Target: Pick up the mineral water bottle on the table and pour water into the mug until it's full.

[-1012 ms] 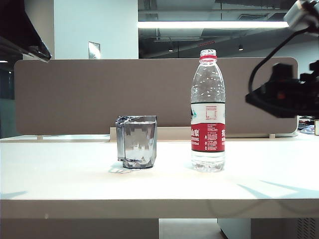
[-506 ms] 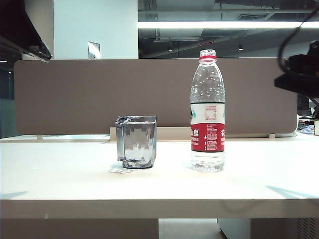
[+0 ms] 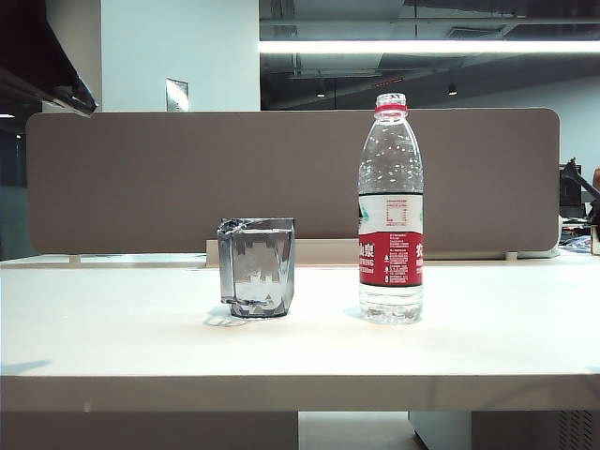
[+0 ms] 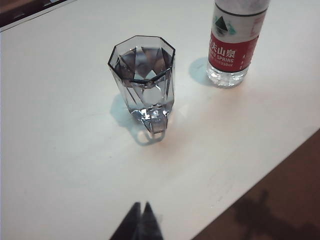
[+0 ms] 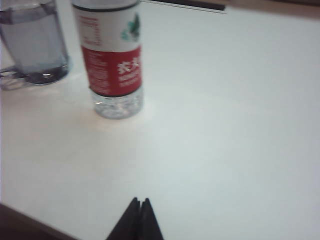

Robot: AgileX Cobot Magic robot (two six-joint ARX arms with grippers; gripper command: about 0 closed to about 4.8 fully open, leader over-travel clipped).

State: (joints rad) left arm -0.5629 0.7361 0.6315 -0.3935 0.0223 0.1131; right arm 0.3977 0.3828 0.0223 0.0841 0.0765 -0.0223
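Brown floor (image 4: 280, 200) shows just beside the left gripper (image 4: 141, 220). A dark strip (image 5: 185, 4) lies well ahead of the right gripper (image 5: 140, 217). Farther off are a brown partition panel (image 3: 187, 178), a ceiling strip light (image 3: 403, 46) and a small wall sign (image 3: 177, 95).

Right tool (image 5: 141, 202) closed, empty, above the desk (image 5: 230, 120). Mineral water bottle (image 5: 113, 65) upright beyond; mug (image 5: 34, 42) beside it holds water (image 5: 30, 40).

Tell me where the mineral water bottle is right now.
In the exterior view the mineral water bottle stands upright on the table, right of centre, just right of the mug and apart from it.
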